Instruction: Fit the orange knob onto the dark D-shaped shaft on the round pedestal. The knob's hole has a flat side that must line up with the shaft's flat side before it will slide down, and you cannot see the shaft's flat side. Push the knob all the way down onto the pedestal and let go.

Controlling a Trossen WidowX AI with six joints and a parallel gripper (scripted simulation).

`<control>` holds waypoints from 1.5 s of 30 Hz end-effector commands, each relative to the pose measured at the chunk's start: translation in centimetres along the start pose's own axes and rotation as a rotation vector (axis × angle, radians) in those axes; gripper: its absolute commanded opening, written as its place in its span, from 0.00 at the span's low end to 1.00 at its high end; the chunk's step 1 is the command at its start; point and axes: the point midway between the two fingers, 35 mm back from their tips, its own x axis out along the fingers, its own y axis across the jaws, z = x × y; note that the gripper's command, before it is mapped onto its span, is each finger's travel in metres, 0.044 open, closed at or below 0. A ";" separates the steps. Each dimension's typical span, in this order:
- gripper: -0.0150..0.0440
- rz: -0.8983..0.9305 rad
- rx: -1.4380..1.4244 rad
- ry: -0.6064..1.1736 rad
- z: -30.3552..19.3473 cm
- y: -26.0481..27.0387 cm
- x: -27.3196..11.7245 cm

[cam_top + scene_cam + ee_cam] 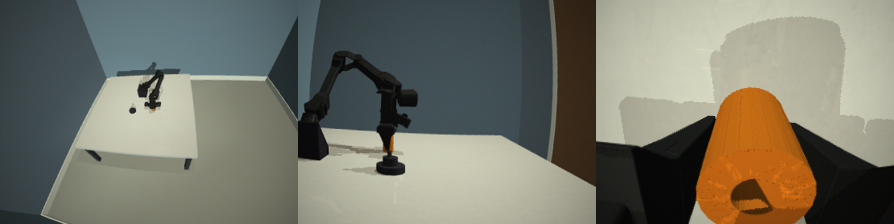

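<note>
From where I stand, the black gripper (153, 107) (387, 146) (751, 126) points down and is closed on the orange knob (153, 109) (391, 143) (751, 125), its 2 fingers against opposite sides, at 9 and 3 o'clock in the wrist view. The knob stands upright between them, just off the round pedestal (132, 110) (391, 168) rather than on it. Seen from above, the pedestal sits near the gripper, at about 9 o'clock from it, and the arm's base (142, 93) (322, 150) lies towards 11 o'clock. In the exterior view the dark shaft (390, 154) pokes up from the pedestal in front of the knob. (I can't tell whether the knob's bottom touches the white table (121, 130) (459, 173).) The wrist view shows the hole (746, 192) in the knob's end, with its 1 straight edge facing roughly 2 o'clock; the shaft's flat side I can't make out.
</note>
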 end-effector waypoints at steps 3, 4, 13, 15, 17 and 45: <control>0.30 -0.025 -0.020 -0.056 1.0 -0.6 -1.5; 0.25 -0.029 -0.021 -0.059 1.1 -0.7 -1.9; 0.25 -0.042 -0.015 -0.042 1.3 -1.4 -5.7; 0.25 -0.042 -0.012 -0.035 1.3 -1.5 -6.8; 0.25 -0.040 -0.009 -0.028 1.1 -1.6 -7.9; 0.25 -0.014 0.022 0.002 1.5 -5.5 -13.1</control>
